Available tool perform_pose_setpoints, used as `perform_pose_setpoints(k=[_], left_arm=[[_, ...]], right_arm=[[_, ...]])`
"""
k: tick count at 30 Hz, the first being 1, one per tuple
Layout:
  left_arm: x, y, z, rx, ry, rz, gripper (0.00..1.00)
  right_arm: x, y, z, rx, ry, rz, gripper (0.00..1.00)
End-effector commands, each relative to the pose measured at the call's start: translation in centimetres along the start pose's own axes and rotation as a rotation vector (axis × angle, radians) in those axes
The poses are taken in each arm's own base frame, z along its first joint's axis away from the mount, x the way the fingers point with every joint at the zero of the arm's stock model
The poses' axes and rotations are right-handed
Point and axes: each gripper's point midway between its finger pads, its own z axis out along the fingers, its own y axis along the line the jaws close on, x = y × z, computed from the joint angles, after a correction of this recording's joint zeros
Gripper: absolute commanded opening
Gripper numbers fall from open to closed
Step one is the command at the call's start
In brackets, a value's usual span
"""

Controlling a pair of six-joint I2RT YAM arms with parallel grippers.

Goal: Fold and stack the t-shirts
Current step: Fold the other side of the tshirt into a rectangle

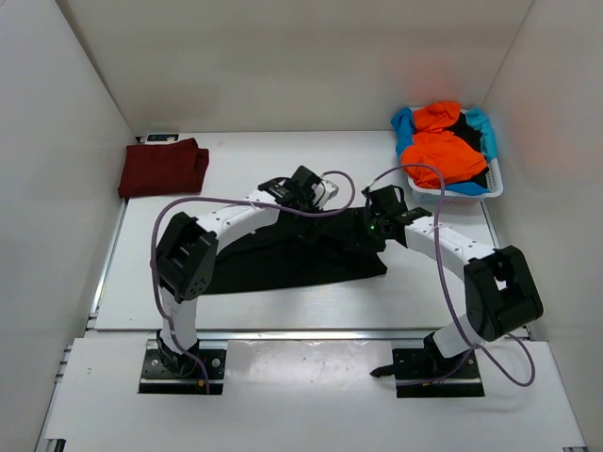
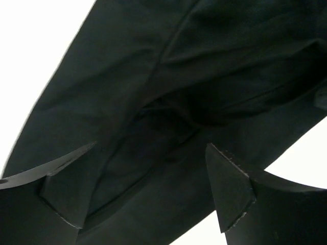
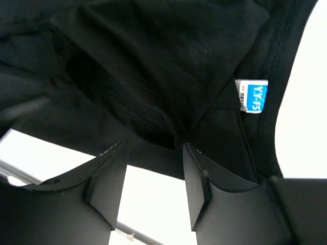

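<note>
A black t-shirt lies spread across the middle of the table. My left gripper hovers over its far edge. In the left wrist view this gripper is open wide, with the black t-shirt under and between the fingers, not pinched. My right gripper is at the shirt's right end. In the right wrist view it stands open with bare table between the fingers, and the black t-shirt with its blue neck label lies just past the tips. A folded dark red t-shirt rests at the back left.
A white lattice basket at the back right holds a bright orange t-shirt, a light blue one and some black cloth. White walls enclose the table on three sides. A small dark item lies behind the red shirt.
</note>
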Motion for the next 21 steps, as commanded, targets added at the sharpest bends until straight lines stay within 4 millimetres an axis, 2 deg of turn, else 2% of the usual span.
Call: perform_pose_setpoints(k=[1,6,9,12,14,21], left_arm=[[-3.2,-2.8,-0.9,0.029,-0.098,-0.05,0.91],[-2.9,-2.7,0.5,0.006,-0.082,-0.084,0.89],[-3.5,-2.3,0.5,-0.022,-0.096,-0.065,0.86],[-2.4,-1.6,1.2,-0.074,-0.067,-0.047,0.75],[-1.4,-1.2,1.8,-0.088,-0.04,-0.043,0.72],[-0.8,-1.5,3.2,-0.105,-0.021,-0.026,0.69]], right_arm=[[-1.3,0.0,0.3,-0.019,-0.058,0.062,0.44],[-1.3,-0.4,0.7,-0.001,-0.043,0.082,0.43],[-0.9,-0.4,1.1,0.0,-0.027,0.076,0.43],[-0.5,-0.7,1.5,0.015,-0.006,0.078,0.42],[-0.5,-0.9,1.8,0.016,-0.001,0.08,0.42],[-0.3,-0.4,2.2,0.012,0.023,0.073,0.39]])
